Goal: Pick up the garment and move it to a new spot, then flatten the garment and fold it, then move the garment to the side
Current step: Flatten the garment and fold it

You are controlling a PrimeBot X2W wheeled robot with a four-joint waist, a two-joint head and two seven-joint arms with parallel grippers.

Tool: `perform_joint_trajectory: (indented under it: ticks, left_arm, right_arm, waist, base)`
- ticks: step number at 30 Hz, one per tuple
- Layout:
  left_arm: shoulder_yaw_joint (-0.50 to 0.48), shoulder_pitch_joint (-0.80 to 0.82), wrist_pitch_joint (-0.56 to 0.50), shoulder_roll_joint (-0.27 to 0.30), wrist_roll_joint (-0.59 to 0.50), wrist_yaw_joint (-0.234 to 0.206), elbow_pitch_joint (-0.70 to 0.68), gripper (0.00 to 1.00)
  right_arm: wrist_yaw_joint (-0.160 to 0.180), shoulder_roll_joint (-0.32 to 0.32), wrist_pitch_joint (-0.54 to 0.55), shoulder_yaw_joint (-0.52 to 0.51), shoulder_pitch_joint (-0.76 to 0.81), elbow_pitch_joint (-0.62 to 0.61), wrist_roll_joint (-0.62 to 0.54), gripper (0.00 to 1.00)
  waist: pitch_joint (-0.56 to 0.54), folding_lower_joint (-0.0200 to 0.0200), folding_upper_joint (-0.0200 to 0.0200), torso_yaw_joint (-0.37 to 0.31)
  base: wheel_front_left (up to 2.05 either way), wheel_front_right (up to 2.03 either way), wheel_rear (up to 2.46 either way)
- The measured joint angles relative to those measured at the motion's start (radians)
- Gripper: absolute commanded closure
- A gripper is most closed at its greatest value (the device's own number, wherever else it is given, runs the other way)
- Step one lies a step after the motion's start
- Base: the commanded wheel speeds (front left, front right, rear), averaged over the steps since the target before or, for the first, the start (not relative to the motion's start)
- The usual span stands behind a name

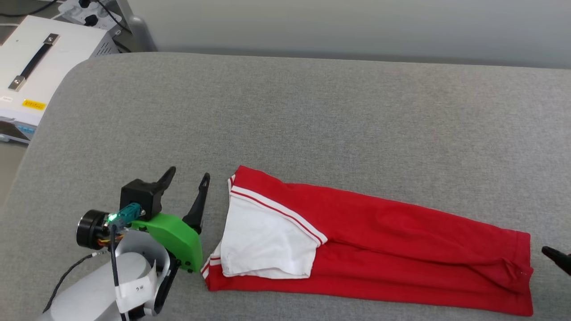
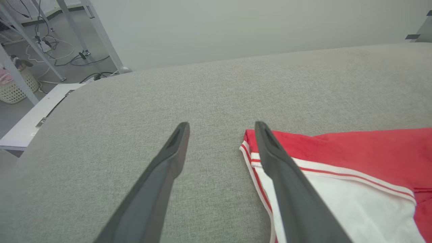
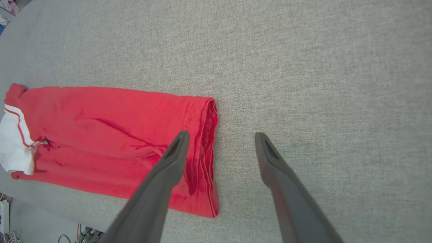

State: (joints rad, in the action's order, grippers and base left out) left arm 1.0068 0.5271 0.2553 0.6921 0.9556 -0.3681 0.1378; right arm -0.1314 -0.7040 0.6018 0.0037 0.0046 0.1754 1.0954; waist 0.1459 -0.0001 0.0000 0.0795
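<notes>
A wide grey fabric-covered surface [image 1: 312,111] with a rounded corner runs up to a plain pale wall [image 1: 357,22] in even, soft light. Beside its left corner, lower down, sits a white case [image 1: 67,44] with a black strap handle and a small yellow label. In the left wrist view, slanted metal legs [image 2: 101,37], loose cables [image 2: 50,50] and a woven basket [image 2: 15,89] stand on a grey floor [image 2: 71,69].

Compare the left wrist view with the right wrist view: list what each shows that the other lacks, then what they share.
Left wrist view, not the right: the open left gripper, a white case, a pale wall. Right wrist view, not the left: the open right gripper, the hem. Shared: the red garment, its white sleeve, the grey cushion.
</notes>
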Motion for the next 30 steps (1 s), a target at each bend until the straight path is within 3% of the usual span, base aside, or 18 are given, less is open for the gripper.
perform_joint_trajectory:
  ticks: [5,14,19,24,25,26,27,30]
  left_arm:
    - [-0.139,-0.075,0.001,-0.055,-0.119,-0.023,-0.021,0.00]
    - [-0.361,-0.215,0.001,-0.185,-0.322,-0.020,-0.021,0.00]
    - [-0.483,-0.287,0.001,-0.265,-0.439,0.010,-0.030,0.00]
    - [-0.582,-0.349,0.001,-0.344,-0.549,0.076,-0.029,0.00]
    - [-0.598,-0.360,0.001,-0.358,-0.567,0.092,-0.027,0.00]
    - [-0.611,-0.369,0.001,-0.370,-0.582,0.106,-0.026,0.00]
    - [-0.627,-0.378,0.001,-0.385,-0.601,0.122,-0.026,0.00]
    - [-0.673,-0.400,0.001,-0.420,-0.646,0.158,-0.027,0.00]
  right_arm:
    - [0.000,0.054,0.016,0.011,-0.005,0.043,-0.007,0.00]
    - [0.000,0.100,0.023,0.064,-0.052,0.104,-0.037,0.00]
    - [0.000,0.106,0.023,0.096,-0.074,0.126,-0.046,0.00]
    - [0.000,0.109,0.023,0.123,-0.090,0.148,-0.052,0.00]
    - [0.000,0.109,0.023,0.128,-0.092,0.151,-0.052,0.47]
    - [0.000,0.109,0.020,0.131,-0.093,0.153,-0.053,0.78]
    - [0.000,0.108,0.017,0.133,-0.094,0.157,-0.052,1.00]
    - [0.000,0.106,-0.001,0.139,-0.096,0.170,-0.052,1.00]
  waist:
    - [0.017,0.0000,0.0000,0.021]
    - [0.044,0.0000,0.0000,0.057]
    - [0.048,0.0000,0.0000,0.068]
    - [0.040,0.0000,0.0000,0.069]
    - [0.037,0.0000,0.0000,0.068]
    - [0.035,0.0000,0.0000,0.068]
    - [0.032,0.0000,0.0000,0.067]
    - [0.022,0.0000,0.0000,0.063]
  base:
    - [0.00,0.00,0.00]
    - [0.00,0.00,0.00]
    - [0.00,0.00,0.00]
    - [0.00,0.00,0.00]
    - [0.00,0.00,0.00]
    - [0.00,0.00,0.00]
    - [0.00,0.00,0.00]
    - [0.00,0.00,0.00]
